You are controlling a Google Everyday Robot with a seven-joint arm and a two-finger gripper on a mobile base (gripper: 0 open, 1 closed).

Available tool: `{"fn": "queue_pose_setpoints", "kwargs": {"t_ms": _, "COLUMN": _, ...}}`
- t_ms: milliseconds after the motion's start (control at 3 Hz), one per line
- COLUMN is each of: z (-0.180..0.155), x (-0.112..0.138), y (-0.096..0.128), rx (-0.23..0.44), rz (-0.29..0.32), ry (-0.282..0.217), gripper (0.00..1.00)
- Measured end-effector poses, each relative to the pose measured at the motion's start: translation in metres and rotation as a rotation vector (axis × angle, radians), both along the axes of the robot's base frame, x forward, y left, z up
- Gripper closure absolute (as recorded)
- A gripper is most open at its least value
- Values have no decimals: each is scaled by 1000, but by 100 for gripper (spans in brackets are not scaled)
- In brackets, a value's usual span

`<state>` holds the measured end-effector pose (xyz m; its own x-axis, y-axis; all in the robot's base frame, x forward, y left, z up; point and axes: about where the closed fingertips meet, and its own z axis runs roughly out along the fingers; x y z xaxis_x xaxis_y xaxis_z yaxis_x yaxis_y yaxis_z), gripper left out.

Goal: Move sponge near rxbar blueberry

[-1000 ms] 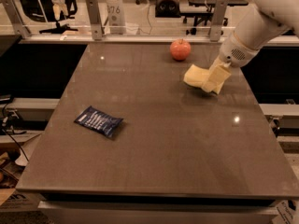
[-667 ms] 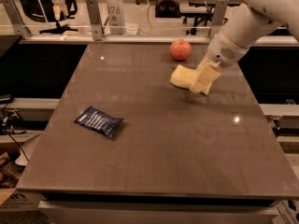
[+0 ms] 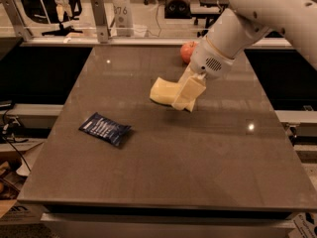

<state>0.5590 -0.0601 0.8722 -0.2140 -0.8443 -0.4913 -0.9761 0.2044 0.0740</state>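
Sponge (image 3: 162,90) front and centre: hanging pinched in the gripper (image 3: 184,104), poking out of the claw on the side facing the rxbar blueberry (image 3: 105,129). Looking pale yellow and soft, tilting a little, nearly matching the claw's own blocky fingers (image 3: 193,88) in colour. Riding just clear of the table (image 3: 208,162), judging by the dark shadow sitting directly under the claw. Clamping shut on the sponge, pointing down and slanting toward the wrapper side. Hovering over the middle of the tabletop, somewhat toward the far half. Reaching in from above and behind the claw on a thick white arm (image 3: 257,14), ending in a rounded wrist (image 3: 213,63) with a small vent grille just above the fingers.

Looking beyond the claw now: spotting a red apple (image 3: 186,51) just behind the wrist, near the far edge, partly hiding behind the arm, not touching the sponge.

Looking the other way: finding the dark blue wrapper lying flat, nearer the front edge than the claw and off on the sponge's side, well apart from both claw and sponge, showing white lettering upward and sitting askew to the table edges.

Catching a small glint (image 3: 251,127) of light on the tabletop, on the claw's side away from the wrapper and slightly nearer the front.
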Motion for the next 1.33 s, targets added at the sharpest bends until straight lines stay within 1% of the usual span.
{"fn": "queue_pose_setpoints", "kwargs": {"t_ms": 333, "z": -8, "x": -22, "y": 33, "rx": 1, "rz": 65, "ry": 6, "gripper": 100}}
{"fn": "queue_pose_setpoints", "kwargs": {"t_ms": 667, "z": -19, "x": -40, "y": 56, "rx": -12, "rz": 117, "ry": 8, "gripper": 84}}
{"fn": "queue_pose_setpoints", "kwargs": {"t_ms": 1000, "z": -30, "x": -51, "y": 74, "rx": -23, "rz": 156, "ry": 8, "gripper": 60}}
{"fn": "queue_pose_setpoints", "kwargs": {"t_ms": 1333, "z": -35, "x": -54, "y": 85, "rx": -28, "rz": 181, "ry": 2, "gripper": 38}}
